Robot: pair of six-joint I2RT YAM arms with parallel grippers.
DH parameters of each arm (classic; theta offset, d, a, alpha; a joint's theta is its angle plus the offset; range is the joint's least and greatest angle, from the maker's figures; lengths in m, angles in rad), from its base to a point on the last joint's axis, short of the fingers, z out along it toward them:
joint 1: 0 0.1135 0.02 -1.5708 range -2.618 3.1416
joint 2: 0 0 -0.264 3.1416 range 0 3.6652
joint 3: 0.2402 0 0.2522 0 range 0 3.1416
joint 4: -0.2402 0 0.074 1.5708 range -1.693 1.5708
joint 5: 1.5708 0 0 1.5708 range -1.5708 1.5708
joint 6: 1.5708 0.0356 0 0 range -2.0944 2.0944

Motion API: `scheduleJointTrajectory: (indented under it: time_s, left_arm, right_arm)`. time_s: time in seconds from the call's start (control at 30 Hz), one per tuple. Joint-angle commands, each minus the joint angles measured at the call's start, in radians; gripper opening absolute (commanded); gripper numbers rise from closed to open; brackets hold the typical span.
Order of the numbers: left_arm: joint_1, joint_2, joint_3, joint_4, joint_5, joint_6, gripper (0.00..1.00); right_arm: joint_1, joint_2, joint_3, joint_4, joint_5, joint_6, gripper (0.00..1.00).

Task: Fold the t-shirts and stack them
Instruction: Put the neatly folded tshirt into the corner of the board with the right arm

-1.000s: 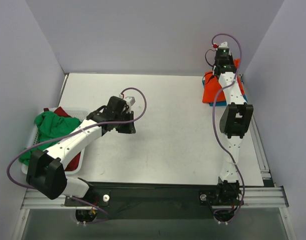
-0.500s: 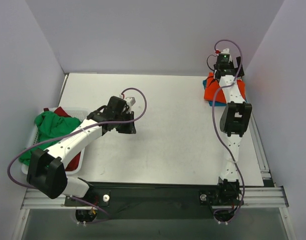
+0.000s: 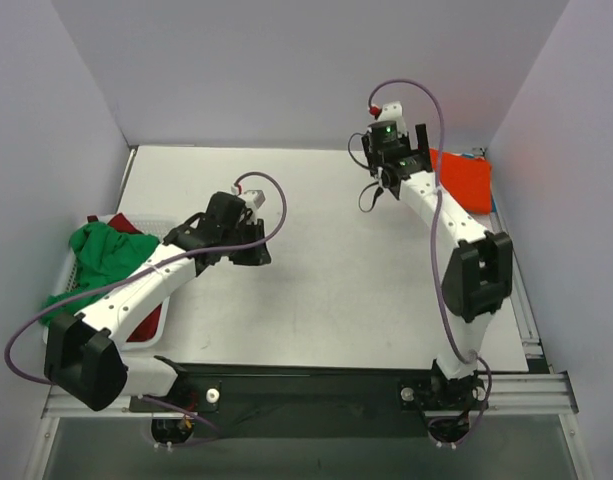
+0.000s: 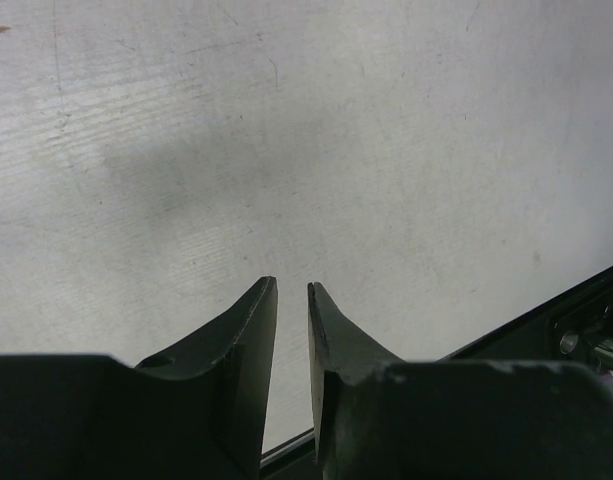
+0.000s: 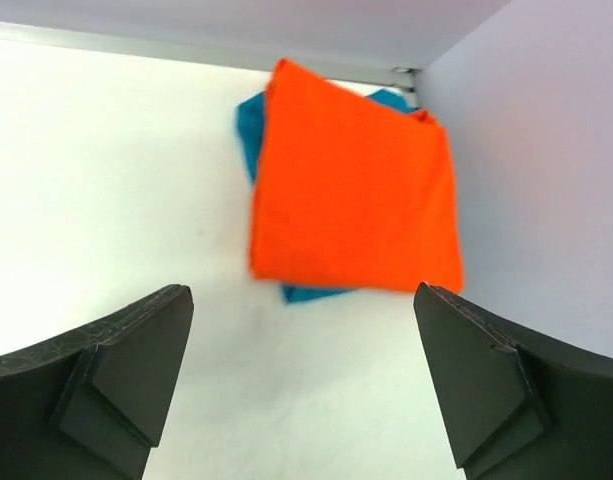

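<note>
1. Nearest, at the left edge, the white lattice basket holds the unfolded green t-shirt, heaped over the dark red t-shirt. Fetching the green one looks like the step in hand.
2. The left gripper hangs over the bare table beside the basket, its jaws only a slit apart with nothing between them. It should spread them wider before reaching in.
3. Pinch the green cloth at a shoulder or the collar, not mid-heap, and lift high enough that the dark red shirt is not dragged along.
4. Spread it flat on the open middle of the table, where both arms can reach.
5. Farther off, the right gripper hovers with its jaws wide apart and empty. It is free to help.
6. In the far right corner lies the folded orange-red t-shirt on top of the teal t-shirt. Keep clear of that stack.
</note>
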Motion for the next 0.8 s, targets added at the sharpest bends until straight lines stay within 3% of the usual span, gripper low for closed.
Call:
scheduleJointTrajectory:
  time_s: [0.0, 0.23, 0.4, 0.6, 0.77]
  left_arm:
    - [0.010, -0.065, -0.023, 0.034, -0.059, -0.014, 0.30]
    - [0.012, -0.153, -0.106, 0.043, -0.133, -0.043, 0.31]
    - [0.010, -0.262, -0.192, 0.065, -0.159, -0.068, 0.34]
    - [0.009, -0.320, -0.261, 0.088, -0.186, -0.088, 0.34]
    - [0.005, -0.326, -0.283, 0.100, -0.174, -0.097, 0.34]
  right_arm:
    - [0.032, -0.248, -0.184, -0.040, -0.072, 0.253, 1.00]
    - [0.193, -0.577, -0.631, -0.075, -0.252, 0.514, 1.00]
    - [0.238, -0.803, -0.922, -0.075, -0.359, 0.696, 1.00]
    - [0.248, -0.991, -1.099, -0.071, -0.382, 0.746, 1.00]
    - [0.247, -1.077, -1.138, -0.083, -0.388, 0.753, 1.00]
